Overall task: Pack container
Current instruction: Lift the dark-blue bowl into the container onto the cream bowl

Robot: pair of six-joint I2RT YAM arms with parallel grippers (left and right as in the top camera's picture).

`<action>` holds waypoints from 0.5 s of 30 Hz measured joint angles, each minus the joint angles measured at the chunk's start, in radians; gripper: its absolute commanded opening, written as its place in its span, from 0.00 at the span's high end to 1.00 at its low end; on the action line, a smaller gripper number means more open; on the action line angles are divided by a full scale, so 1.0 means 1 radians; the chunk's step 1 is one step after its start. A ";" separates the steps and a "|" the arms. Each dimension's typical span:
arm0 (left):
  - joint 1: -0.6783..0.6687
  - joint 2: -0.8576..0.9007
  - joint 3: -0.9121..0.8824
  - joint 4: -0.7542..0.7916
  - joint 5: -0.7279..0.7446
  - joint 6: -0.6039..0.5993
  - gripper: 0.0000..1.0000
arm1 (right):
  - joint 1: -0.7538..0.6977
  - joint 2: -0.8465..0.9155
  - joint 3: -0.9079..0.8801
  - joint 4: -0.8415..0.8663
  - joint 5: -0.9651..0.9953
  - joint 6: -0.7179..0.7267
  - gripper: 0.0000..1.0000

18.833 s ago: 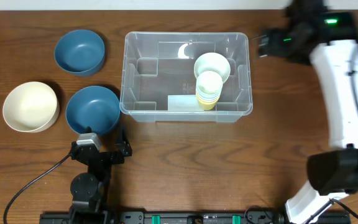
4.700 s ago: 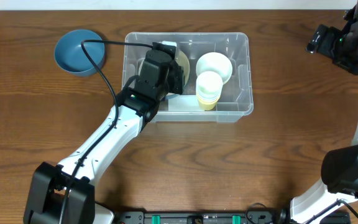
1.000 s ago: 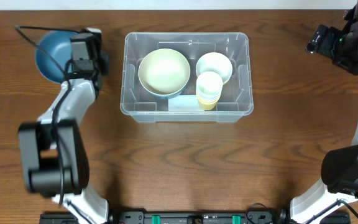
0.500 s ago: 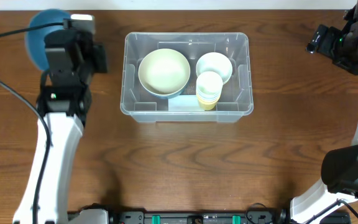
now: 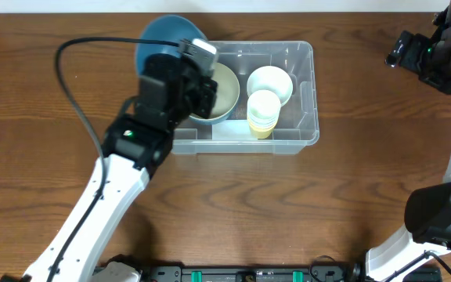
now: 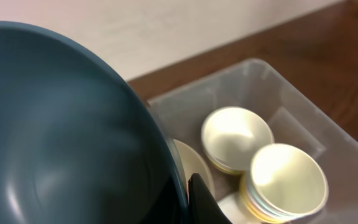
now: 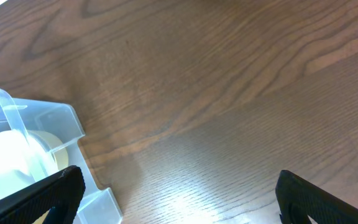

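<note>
Left claw clamped on blue bowl, over container left-rear corner; cream bowl lies just right, below. Right claw apart, well off.

From above, the left half of the container is blocked. The left arm reaches across its near-left corner, and the blue bowl clamped in the left gripper hangs over its far-left corner. Beneath them a cream bowl fills the floor. In the right half, a small white bowl and a stack of cups just near of it leave only a narrow strip along the right wall. The table lies bare right of the container as far as the wide-open right gripper, and along the near side. A black cable loops over the left.
</note>
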 measured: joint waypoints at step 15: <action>-0.049 0.279 0.000 -0.003 -0.012 -0.003 0.94 | 0.000 0.000 0.000 0.000 0.000 0.000 0.01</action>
